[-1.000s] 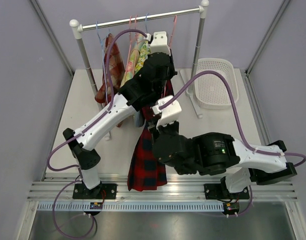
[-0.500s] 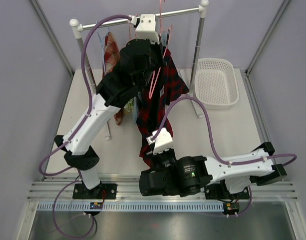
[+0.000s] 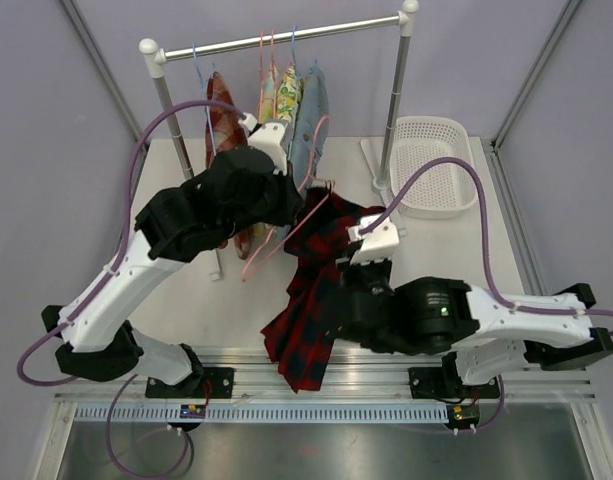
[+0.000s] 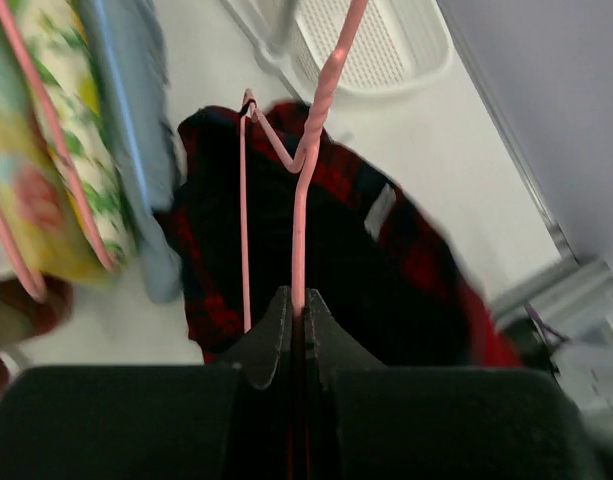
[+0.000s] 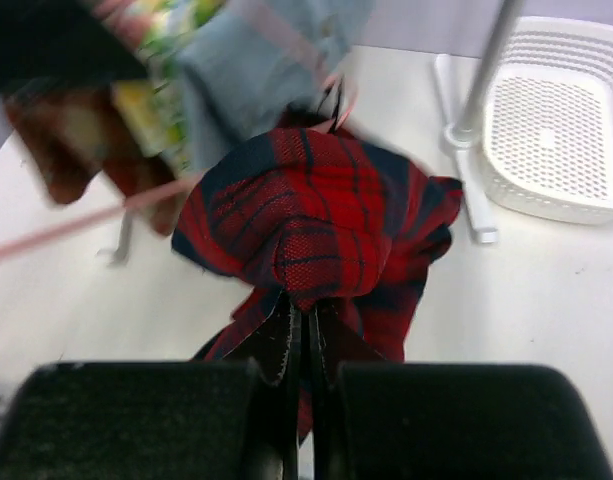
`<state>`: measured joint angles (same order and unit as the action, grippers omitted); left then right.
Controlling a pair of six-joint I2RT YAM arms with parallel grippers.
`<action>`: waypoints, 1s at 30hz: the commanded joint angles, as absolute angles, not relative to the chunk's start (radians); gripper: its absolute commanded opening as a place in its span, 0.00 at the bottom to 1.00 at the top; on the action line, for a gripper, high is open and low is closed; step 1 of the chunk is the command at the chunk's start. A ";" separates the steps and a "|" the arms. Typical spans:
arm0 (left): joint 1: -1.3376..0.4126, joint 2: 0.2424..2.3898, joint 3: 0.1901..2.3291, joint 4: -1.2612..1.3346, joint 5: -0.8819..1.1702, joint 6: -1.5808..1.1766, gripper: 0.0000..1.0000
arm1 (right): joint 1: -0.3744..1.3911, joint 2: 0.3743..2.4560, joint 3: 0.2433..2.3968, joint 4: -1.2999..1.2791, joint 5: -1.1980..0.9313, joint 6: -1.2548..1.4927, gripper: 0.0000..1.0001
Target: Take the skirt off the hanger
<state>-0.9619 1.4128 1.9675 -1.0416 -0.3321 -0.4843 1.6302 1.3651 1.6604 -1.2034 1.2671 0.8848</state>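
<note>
Pinching pink hanger (image 4: pixel 299 215) and plaid skirt (image 5: pixel 321 215)

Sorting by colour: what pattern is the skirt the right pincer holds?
Red-and-navy plaid skirt; right wrist view shows it best.

**Item count, rack station**

- Plaid skirt (image 3: pixel 311 300): 1, red and dark check.
- Pink hanger (image 4: pixel 297 240) clear of the rack: 1.
- Garments hanging on the rack: 3 made out.
  - 1 rust-print garment (image 3: pixel 221 115)
  - 1 floral garment (image 3: pixel 276 100); it may be two pieces, cannot separate them.
  - 1 pale blue garment (image 3: pixel 313 100)
- Hanger hooks on the bar: too crowded to count.
- Garment rack (image 3: pixel 356 26): 1, with 1 top bar and 2 posts (image 3: pixel 173 120).
- White basket (image 3: pixel 431 170): 1.
- Arms: 2, left arm (image 3: pixel 136 270) and right arm (image 3: pixel 506 315).
- Hands: 2, left hand (image 4: pixel 298 305) and right hand (image 5: pixel 306 315).
- Tabletop (image 3: pixel 236 300): 1.
</note>
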 commanded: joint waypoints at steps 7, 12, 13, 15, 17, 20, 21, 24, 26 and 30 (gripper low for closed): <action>-1.083 1.165 1.965 -1.110 -0.081 -0.722 0.00 | 1.198 1.023 1.301 -0.507 1.137 0.215 0.00; -1.091 0.994 1.722 -0.957 0.066 -0.771 0.00 | 1.100 1.072 1.313 -0.652 1.131 0.287 0.00; -1.089 0.968 1.689 -0.930 0.077 -0.770 0.00 | 1.080 1.066 1.313 -0.675 1.129 0.299 0.00; -1.092 0.913 1.646 -0.931 0.034 -0.744 0.00 | 1.062 1.036 1.315 -0.666 1.169 0.290 0.00; -1.092 0.879 1.625 -0.962 -0.064 -0.726 0.00 | 1.051 0.961 1.301 -0.444 1.204 0.150 0.00; -1.091 0.838 1.539 -0.948 -0.101 -0.712 0.00 | 1.007 0.933 1.403 -0.102 1.201 -0.211 0.00; -1.092 0.828 1.517 -0.936 -0.101 -0.707 0.00 | 0.990 0.951 1.461 -0.074 1.187 -0.323 0.00; -1.091 0.798 1.437 -0.904 -0.130 -0.701 0.00 | 0.934 1.063 1.724 -0.028 1.115 -0.522 0.00; -1.092 0.799 1.411 -0.907 -0.165 -0.689 0.00 | 0.905 1.175 1.855 -0.011 1.071 -0.624 0.00; -1.091 0.847 1.423 -0.936 -0.212 -0.644 0.00 | 0.731 1.414 2.249 -0.212 0.961 -0.675 0.00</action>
<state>-1.0889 0.8291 1.4036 -0.9951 -0.1478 -0.6960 0.8219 1.2785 2.0396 -0.1665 1.0695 -0.5125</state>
